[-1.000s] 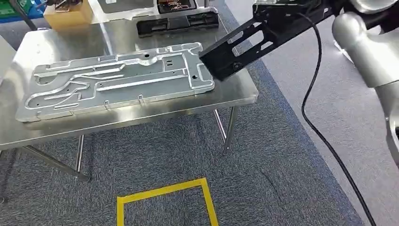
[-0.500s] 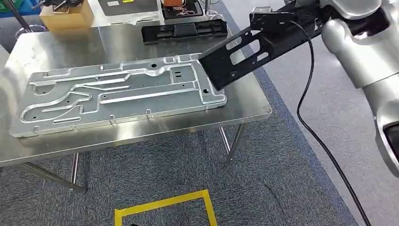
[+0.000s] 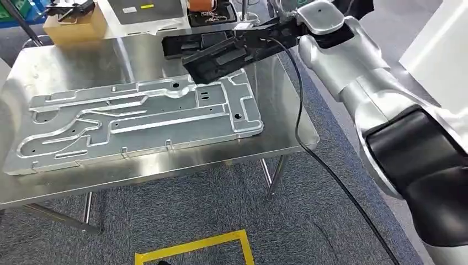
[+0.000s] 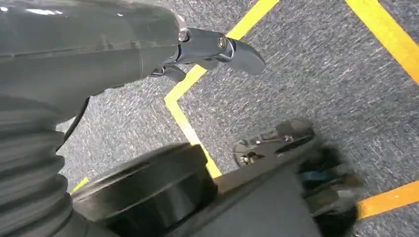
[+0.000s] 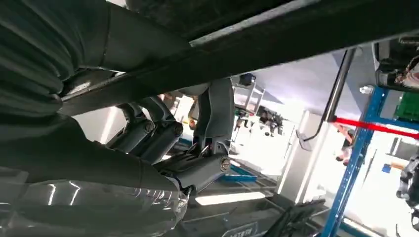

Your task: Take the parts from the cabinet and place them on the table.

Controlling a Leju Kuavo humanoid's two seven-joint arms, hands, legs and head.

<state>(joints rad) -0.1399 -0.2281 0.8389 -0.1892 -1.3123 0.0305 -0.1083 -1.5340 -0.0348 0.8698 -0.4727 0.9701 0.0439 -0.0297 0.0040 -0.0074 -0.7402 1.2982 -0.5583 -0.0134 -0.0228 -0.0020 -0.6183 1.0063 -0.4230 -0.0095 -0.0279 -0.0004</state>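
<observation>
Apparently gripped, slotted black bracket [image 3: 221, 55] — over ribbed steel plate [image 3: 138, 118].

The head view looks down from high onto the worktop [image 3: 287, 118] and carpet. The left wrist view faces the floor [image 4: 316, 84] closely; the right wrist view looks out beneath the black part [image 5: 296, 44].

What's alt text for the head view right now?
The right hand holds a long black bracket over the far side of a steel table, above a large silver machined plate. Another black bracket lies behind.
</observation>
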